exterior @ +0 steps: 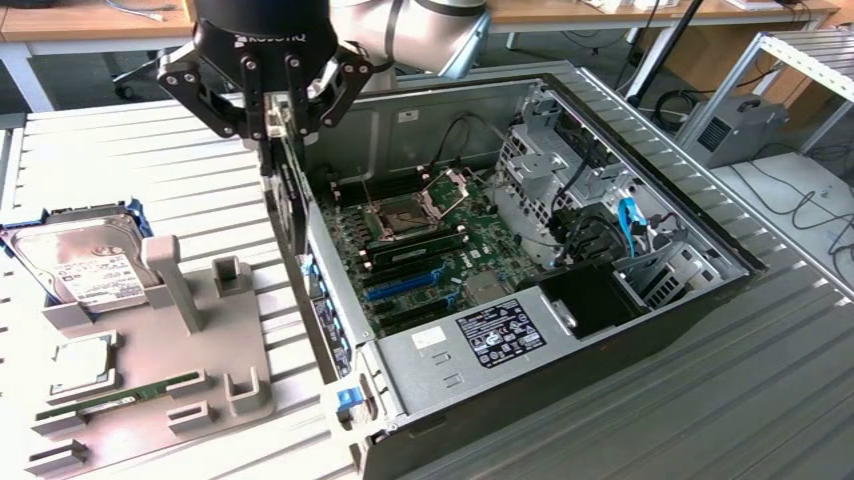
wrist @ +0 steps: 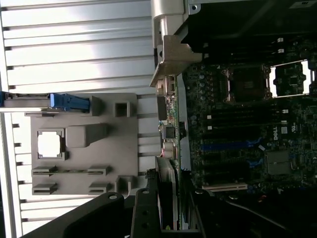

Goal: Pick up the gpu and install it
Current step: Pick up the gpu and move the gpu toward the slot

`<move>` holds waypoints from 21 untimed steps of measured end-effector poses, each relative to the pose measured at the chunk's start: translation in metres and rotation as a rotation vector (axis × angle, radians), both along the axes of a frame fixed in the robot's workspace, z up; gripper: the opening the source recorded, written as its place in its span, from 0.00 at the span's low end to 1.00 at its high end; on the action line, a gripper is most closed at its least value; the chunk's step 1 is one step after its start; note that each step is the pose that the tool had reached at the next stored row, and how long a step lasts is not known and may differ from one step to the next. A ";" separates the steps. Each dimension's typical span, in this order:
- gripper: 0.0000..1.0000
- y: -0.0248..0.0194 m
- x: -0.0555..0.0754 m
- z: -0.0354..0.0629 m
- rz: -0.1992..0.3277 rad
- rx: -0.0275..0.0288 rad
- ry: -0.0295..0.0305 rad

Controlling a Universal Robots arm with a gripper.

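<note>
Tool clenched on the gpu, which hangs edge-on above the rear wall of the open case. You should keep the card plumb and square its lower edge to the blue slot, with the bracket toward that wall.

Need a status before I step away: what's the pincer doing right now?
Pincer: closed, holding the gpu on edge.

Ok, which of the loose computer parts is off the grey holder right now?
The graphics card, hanging edge-on from the gripper; the hard drive, processor and memory stick rest on the holder.
</note>
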State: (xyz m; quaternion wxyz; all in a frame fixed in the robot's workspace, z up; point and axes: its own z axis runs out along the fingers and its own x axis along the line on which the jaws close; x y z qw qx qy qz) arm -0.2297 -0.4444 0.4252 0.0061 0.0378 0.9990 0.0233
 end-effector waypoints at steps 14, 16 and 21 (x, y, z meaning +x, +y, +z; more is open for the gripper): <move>0.29 0.0000 0.012 0.0000 0.000 -0.0014 0.0000; 0.29 0.0000 0.014 0.0000 0.000 -0.0018 0.0000; 0.29 0.0000 0.019 0.0000 0.000 -0.0024 0.0000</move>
